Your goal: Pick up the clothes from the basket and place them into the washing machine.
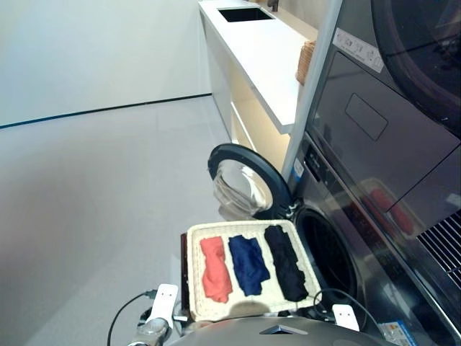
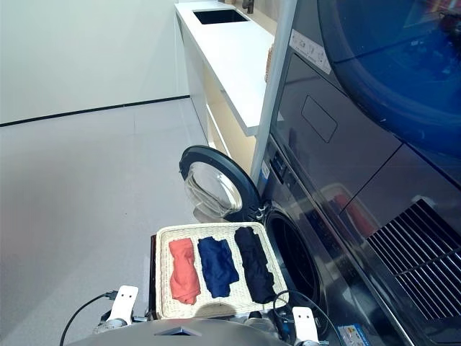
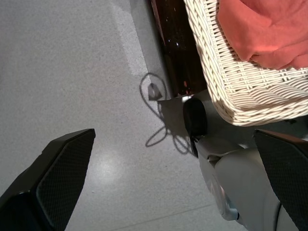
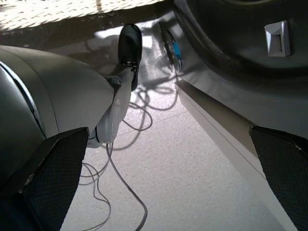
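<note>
We see a white label on the dark appliance (image 1: 403, 137) stacked above the washing machine (image 1: 360, 267), and a small sticker low on the machine's front, but we cannot read any of the print. Our left gripper (image 3: 178, 187) has its black fingers (image 3: 62, 178) spread wide apart over the grey floor (image 1: 94, 216), holding nothing and touching nothing, just beside the near left corner of the cream wicker basket (image 1: 193, 249). Our right gripper (image 4: 168, 187) is likewise spread wide and empty, low beside the machine's base. In the basket lie the orange-red garment (image 1: 215, 268) on the left, the navy one (image 1: 248, 264) in the middle and the black one (image 1: 286, 262) on the right. The basket sits just left of the open porthole (image 1: 328, 252), with the round glass door (image 1: 241, 182) swung out beyond it.
</note>
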Controlling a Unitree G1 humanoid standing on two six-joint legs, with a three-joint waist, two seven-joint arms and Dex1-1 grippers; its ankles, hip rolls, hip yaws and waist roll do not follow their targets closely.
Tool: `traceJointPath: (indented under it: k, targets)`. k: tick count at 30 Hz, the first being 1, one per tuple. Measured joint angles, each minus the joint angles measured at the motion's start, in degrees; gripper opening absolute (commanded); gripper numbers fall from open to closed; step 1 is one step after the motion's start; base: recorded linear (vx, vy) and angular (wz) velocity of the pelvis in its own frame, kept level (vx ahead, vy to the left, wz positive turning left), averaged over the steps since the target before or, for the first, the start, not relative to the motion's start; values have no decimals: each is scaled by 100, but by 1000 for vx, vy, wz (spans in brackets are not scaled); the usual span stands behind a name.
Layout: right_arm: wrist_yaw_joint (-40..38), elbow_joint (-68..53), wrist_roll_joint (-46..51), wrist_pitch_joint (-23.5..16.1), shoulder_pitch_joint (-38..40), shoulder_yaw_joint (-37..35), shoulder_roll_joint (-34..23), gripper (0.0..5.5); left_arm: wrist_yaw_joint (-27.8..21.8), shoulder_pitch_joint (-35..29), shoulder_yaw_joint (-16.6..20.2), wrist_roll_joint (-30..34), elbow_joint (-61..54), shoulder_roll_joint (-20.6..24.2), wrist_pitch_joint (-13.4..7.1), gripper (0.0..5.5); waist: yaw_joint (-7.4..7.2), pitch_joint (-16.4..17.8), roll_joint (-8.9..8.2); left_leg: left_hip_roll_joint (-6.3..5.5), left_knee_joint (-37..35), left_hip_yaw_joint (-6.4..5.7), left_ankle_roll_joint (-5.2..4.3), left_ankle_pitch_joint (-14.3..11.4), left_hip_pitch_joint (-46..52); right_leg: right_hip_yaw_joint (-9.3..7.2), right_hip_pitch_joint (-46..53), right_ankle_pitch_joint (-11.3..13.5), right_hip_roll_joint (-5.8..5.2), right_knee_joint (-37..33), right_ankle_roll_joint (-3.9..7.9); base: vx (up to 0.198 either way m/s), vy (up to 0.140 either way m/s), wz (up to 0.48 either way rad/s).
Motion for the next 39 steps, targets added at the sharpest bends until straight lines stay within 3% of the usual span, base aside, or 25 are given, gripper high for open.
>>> traceJointPath:
  k: [11, 16, 25, 29, 35, 37, 39]
  targets:
    - [-128, -353, -14, -114, -18, 111, -30, 550, 14, 10, -47, -208, -200, -2, -52, 550, -3, 121, 15, -11, 3, 12, 2, 1, 27, 23, 8, 20, 4, 1, 1, 0, 0, 0]
    - [-272, -1597, -12, -375, 103, 278, -185, 550, 90, 201, -292, -345, -1070, -69, -124, 550, -16, 296, 15, -36, 3, 62, 2, 5, 54, 64, 7, 44, 17, 2, -2, 0, 0, 0]
    - [-408, -3770, 66, -516, 358, 366, -299, 550, 427, 272, -295, -979, -2488, -51, -223, 550, -33, 688, 4, -53, 32, 133, 3, 37, 23, 166, -82, 116, 15, 42, 2, -89, -7, -27]
    - [-508, -4839, 284, -679, 156, 549, -421, 550, 757, -86, -467, -1363, -3095, 12, -330, 550, -29, 1089, -54, -75, 301, 222, -3, 65, -416, 328, -514, 245, 3, 170, -25, -215, -46, -174]
    - [-810, -5575, 530, -836, -940, 718, -466, 550, 1175, -1201, -768, -1757, -3863, 61, -481, 550, -45, 1904, -177, -92, 911, 80, -7, 28, -1367, 488, -1427, 338, 6, 550, -85, -134, -25, -96]
    - [-992, -5723, 520, -861, -1319, 903, -499, 550, 1411, -1588, -933, -1769, -3842, 20, -554, 550, -116, 2049, -185, -95, 1109, 33, -43, -9, -1693, 515, -1738, 348, 13, 692, -97, -120, 7, -17]
    - [-1130, -6037, 519, -891, -1678, 1026, -515, 550, 1649, -2058, -993, -1747, -3704, -30, -566, 550, -175, 2301, -218, -121, 1471, -84, -16, -101, -2095, 591, -2115, 349, 21, 936, -109, -107, 1, -71]
